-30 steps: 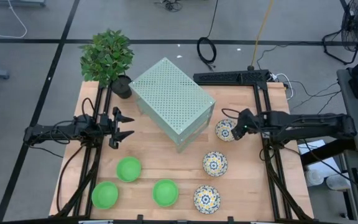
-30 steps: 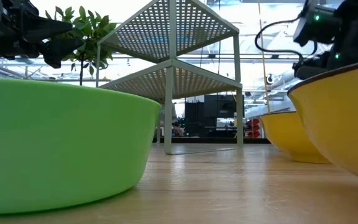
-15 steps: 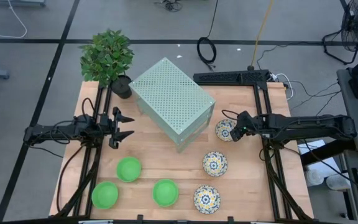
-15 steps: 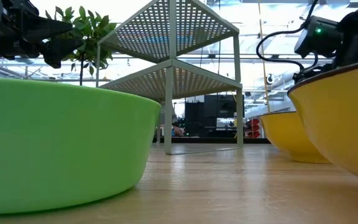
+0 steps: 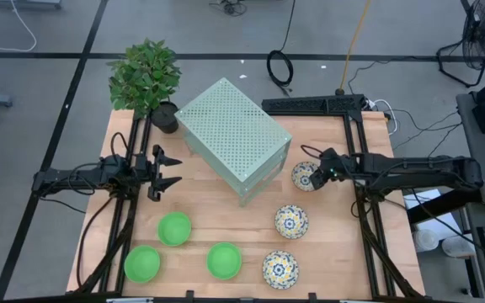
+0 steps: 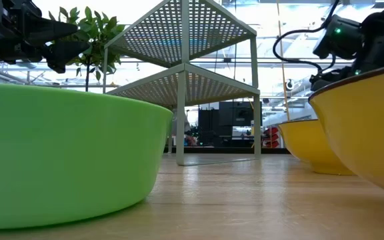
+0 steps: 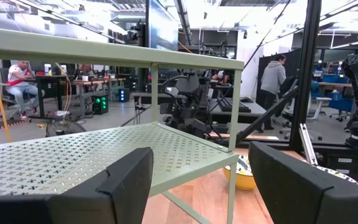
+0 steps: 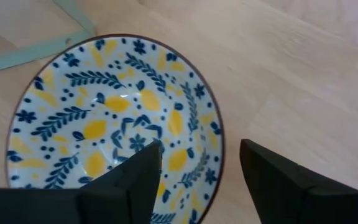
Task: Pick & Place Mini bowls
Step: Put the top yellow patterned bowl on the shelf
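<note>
On the left side of the wooden desk (image 5: 226,223) the left pincer (image 5: 170,169) hangs with its fingers spread apart and nothing between them, pointing toward the pale green perforated box (image 5: 232,136), well apart from every bowl. Behind it, at the far left corner, stands a potted plant (image 5: 146,80). Near the front edge on the left half lie the three plain green mini bowls: one at the left (image 5: 142,263), one a little farther back (image 5: 174,228), and one toward the middle (image 5: 224,260), all upright and apart from each other. The perforated box sits turned at an angle in the middle of the desk, and the low view shows it as an open frame with a shelf inside. To its right lie the three floral mini bowls in a loose line running front to back: the nearest at the front (image 5: 280,268), the next behind it (image 5: 291,221), and the farthest (image 5: 306,176) just beside the box's right corner. The right pincer (image 5: 325,171) is at this farthest bowl; in the right wrist view its two dark fingers (image 8: 135,180) stand apart, one over the patterned inside of the bowl (image 8: 114,124) and the other outside the rim over bare wood, so they straddle the rim without being closed on it.
</note>
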Robot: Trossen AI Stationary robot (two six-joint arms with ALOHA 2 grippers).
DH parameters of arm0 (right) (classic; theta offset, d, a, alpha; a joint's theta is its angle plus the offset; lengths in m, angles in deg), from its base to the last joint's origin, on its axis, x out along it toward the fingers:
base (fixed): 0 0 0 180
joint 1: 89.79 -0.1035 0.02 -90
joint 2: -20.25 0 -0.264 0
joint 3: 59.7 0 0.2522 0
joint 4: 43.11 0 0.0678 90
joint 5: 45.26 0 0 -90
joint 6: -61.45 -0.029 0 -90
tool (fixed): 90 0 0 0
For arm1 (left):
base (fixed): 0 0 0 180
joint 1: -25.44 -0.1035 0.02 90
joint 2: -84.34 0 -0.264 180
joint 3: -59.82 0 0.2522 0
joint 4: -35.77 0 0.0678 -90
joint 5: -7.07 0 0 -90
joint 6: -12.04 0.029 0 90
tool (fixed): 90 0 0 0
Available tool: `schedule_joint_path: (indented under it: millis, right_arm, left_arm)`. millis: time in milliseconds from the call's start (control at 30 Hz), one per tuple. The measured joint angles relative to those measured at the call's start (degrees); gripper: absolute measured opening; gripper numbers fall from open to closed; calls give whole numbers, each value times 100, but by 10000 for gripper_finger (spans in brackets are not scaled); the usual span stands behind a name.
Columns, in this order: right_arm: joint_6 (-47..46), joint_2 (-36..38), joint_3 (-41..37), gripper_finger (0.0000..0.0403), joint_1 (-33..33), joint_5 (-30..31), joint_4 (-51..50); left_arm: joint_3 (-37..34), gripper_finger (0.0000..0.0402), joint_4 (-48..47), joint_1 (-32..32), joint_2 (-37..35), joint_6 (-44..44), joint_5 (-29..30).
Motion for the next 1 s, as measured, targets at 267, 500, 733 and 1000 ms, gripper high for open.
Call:
schedule_joint_path:
  millis: [267,500,733,1000]
  right_arm:
    - [100,0,0,192,80,-1,-41]
    - [127,0,0,175,80,-2,-41]
    - [127,0,2,161,80,-2,-41]
    - [168,0,2,159,80,-2,-43]
  left_arm:
    - [0,269,0,2,0,1,2]
    - [0,269,0,2,0,1,2]
    - [0,269,0,1,0,1,2]
    - [0,269,0,0,0,0,2]
